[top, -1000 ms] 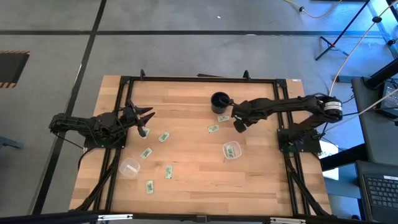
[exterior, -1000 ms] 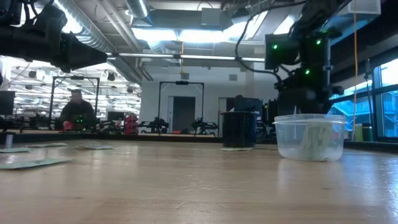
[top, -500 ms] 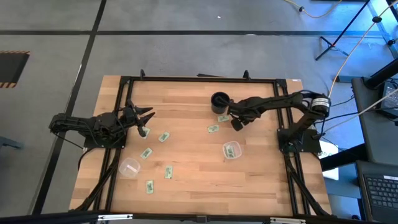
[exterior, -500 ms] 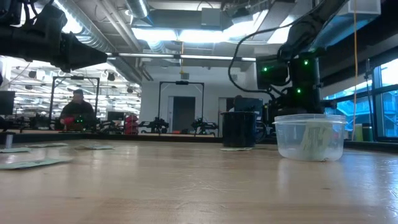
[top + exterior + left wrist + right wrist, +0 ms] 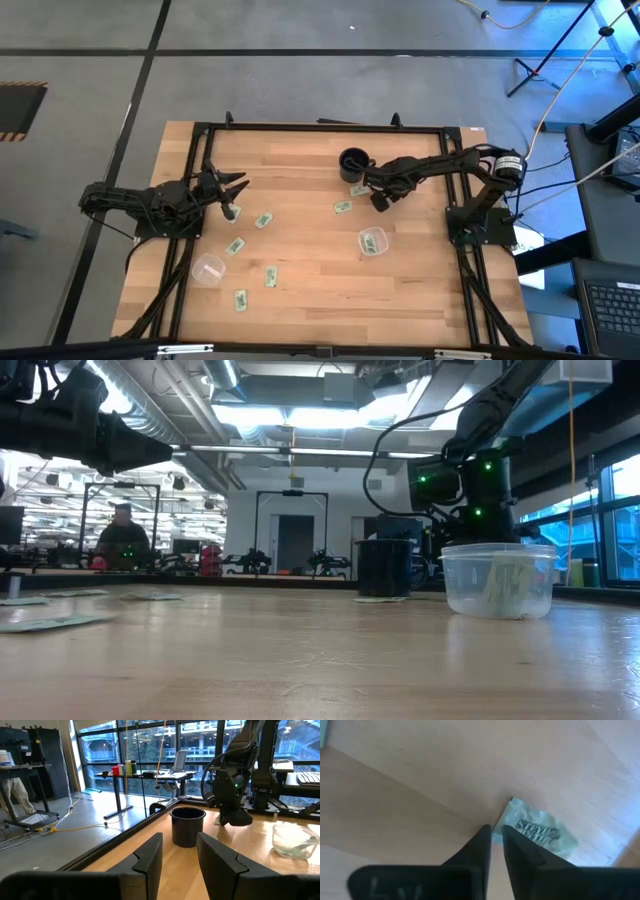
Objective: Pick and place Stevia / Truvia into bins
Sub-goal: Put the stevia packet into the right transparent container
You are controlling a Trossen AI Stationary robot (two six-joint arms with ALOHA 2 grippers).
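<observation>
Clearly the risk lay with the right gripper, which sat low over the table in the upper right of the high view, just beside the black mug. In the right wrist view its fingers stood nearly together with only a thin slit between them, their tips at the edge of a Stevia sachet lying flat on the wood; whether any paper was caught in the slit could not be told. A flat sachet gives little to bite, so the tips could have closed on nothing or nudged it away, and a corner-only pinch might have let it drop on the way to the nearer bin, the clear cup right of centre that already held a sachet. The mug's closeness also made a bump likely if the arm swung that way. The left gripper waited at the left of the high view, its fingers spread apart and holding nothing. Other sachets lay scattered left of centre and toward the lower left, with one more below the mug, and the second bin stood empty-looking at lower left.
</observation>
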